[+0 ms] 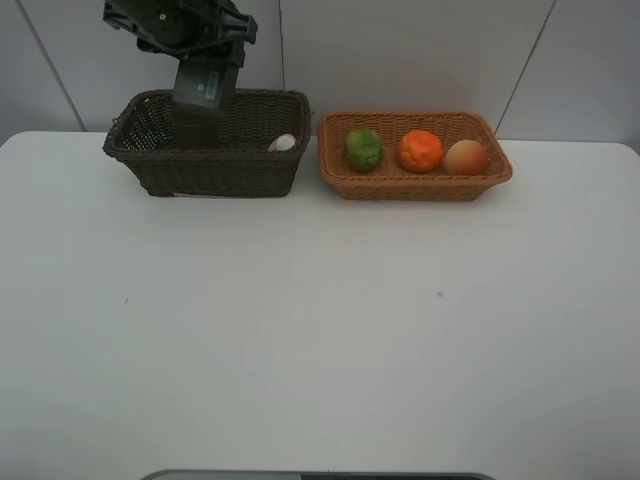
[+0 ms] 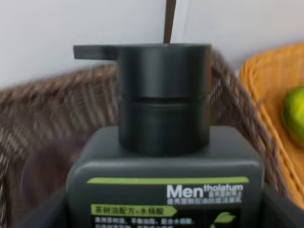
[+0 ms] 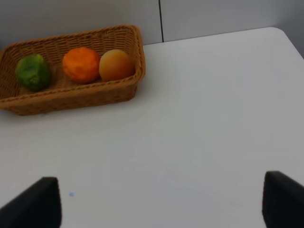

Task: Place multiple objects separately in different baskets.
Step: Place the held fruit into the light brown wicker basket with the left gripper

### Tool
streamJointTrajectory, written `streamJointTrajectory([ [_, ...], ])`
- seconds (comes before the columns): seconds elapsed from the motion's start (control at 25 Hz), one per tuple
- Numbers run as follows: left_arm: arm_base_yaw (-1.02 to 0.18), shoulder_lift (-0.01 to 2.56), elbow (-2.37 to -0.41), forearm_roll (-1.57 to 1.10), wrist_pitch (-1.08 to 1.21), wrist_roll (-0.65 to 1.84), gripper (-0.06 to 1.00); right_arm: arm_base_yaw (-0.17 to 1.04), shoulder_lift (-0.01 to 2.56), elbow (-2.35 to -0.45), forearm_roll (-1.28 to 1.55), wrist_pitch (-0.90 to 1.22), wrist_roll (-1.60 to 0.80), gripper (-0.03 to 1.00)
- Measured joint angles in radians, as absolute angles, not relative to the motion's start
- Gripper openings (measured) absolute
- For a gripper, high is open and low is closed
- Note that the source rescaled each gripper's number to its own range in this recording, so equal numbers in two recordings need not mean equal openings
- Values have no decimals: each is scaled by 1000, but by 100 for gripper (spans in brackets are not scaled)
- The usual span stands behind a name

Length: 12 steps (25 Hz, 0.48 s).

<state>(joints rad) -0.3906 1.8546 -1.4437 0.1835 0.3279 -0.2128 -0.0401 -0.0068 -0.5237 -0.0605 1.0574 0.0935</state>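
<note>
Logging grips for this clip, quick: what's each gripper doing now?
Left gripper: closed on the dark bottle, above the dark brown basket.
Right gripper: open, holding nothing.

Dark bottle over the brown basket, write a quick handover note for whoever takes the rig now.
Left gripper: shut on the dark bottle, held over the brown basket.
Right gripper: open, empty, above bare table.
Done: green fruit, orange and peach sit in the tan basket; a white cap shows in the brown one.
Left: lower and release the bottle.
</note>
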Motion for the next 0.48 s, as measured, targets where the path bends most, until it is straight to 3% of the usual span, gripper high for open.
streamJointTrajectory([
  [0.48, -361, 2029, -1444, 190, 73, -167, 79, -40, -7, -524, -60, 1057, 93, 90],
])
